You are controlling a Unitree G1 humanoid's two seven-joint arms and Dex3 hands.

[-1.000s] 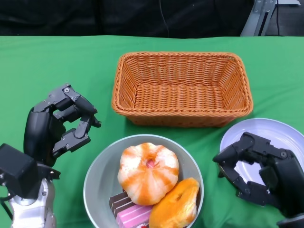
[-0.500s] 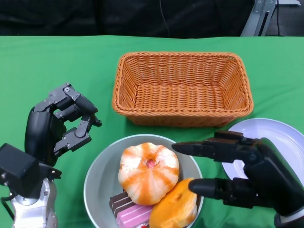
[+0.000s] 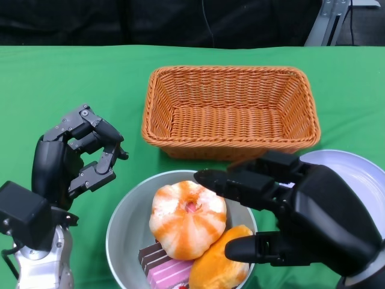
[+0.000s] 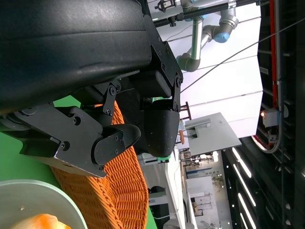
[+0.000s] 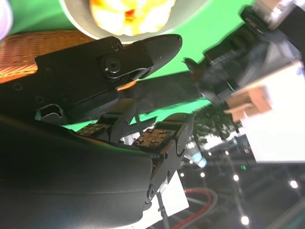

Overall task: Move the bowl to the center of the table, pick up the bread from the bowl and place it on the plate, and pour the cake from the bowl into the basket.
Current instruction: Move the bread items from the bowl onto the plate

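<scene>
the right hand [image 3: 301, 220] hangs over the near right rim of the grey bowl [image 3: 123, 229], fingers spread wide and holding nothing, its lower fingertip just above the orange bread [image 3: 219, 262]. the bowl also holds a round striped bread [image 3: 186, 220] and pink cake [image 3: 165, 271]. the left hand [image 3: 75, 159] hovers left of the bowl, fingers loosely curled and apart, empty. the white plate [image 3: 355, 168] lies right; the wicker basket [image 3: 231, 111] stands beyond on the green surface [image 3: 72, 84].

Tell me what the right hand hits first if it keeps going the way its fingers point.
Probably nothing in the bowl: the right hand reaches leftward over it, open. Its height above the bread is unclear.
</scene>
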